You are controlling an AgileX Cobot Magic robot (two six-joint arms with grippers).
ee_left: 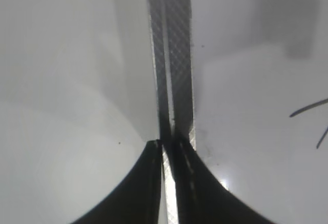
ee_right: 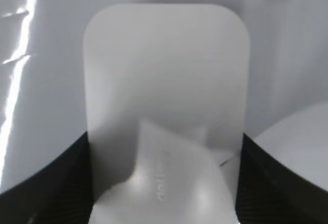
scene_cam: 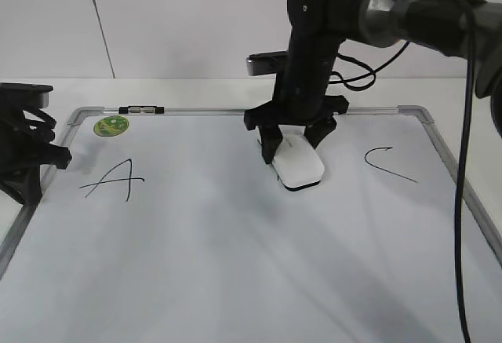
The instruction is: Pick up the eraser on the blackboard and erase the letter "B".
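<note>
The blackboard (scene_cam: 235,264) is a white dry-erase board with a grey frame, lying flat. The white eraser (scene_cam: 300,167) rests on it in the middle, between the letters "A" (scene_cam: 114,180) and "C" (scene_cam: 388,164). My right gripper (scene_cam: 292,148) is shut on the eraser's far end, one finger on each side. In the right wrist view the eraser (ee_right: 164,80) fills the space between the fingers (ee_right: 166,183). No letter "B" shows; the spot under the eraser is hidden. My left gripper (scene_cam: 53,155) is shut and empty at the board's left edge, over the frame (ee_left: 174,55).
A round green sticker (scene_cam: 111,126) sits at the board's back left corner. A small black and silver marker (scene_cam: 141,109) lies on the top frame. The right arm's black cable (scene_cam: 463,202) hangs down over the board's right edge. Strokes of the "A" (ee_left: 307,108) show in the left wrist view.
</note>
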